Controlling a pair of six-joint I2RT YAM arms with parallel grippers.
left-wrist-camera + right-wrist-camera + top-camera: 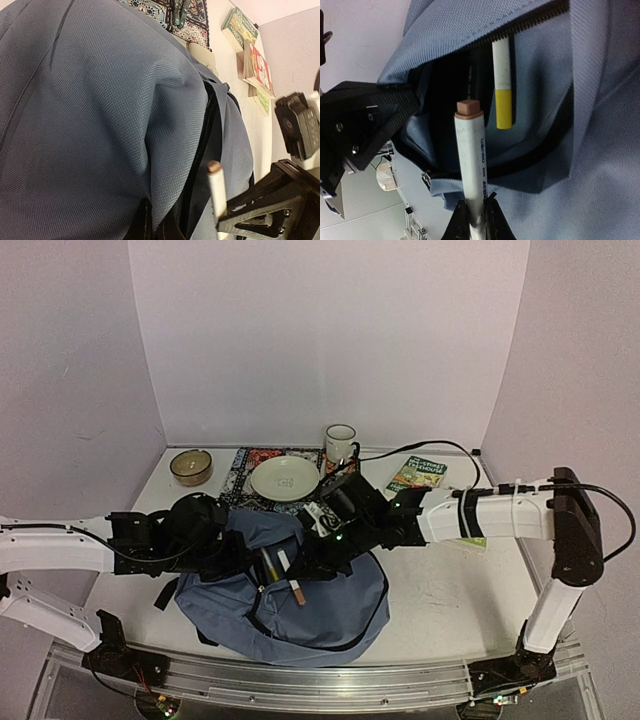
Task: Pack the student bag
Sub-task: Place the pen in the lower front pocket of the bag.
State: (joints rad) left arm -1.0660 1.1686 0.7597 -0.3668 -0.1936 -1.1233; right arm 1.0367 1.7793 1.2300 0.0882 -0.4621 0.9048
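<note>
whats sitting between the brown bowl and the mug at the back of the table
A cream plate on a patterned mat sits between the bowl and the mug, as the top view shows.

Each arm is built from white tubular links joined by black joint housings. On the left arm [50,545] and the right arm [500,512], the wrist sections are finished in black. A black cable [440,443] is routed to the right arm, and green indicator lights [397,508] are fitted near its wrist. Black base brackets [500,675] are provided. The right gripper [472,220] is fitted with black fingers [457,224].
</note>
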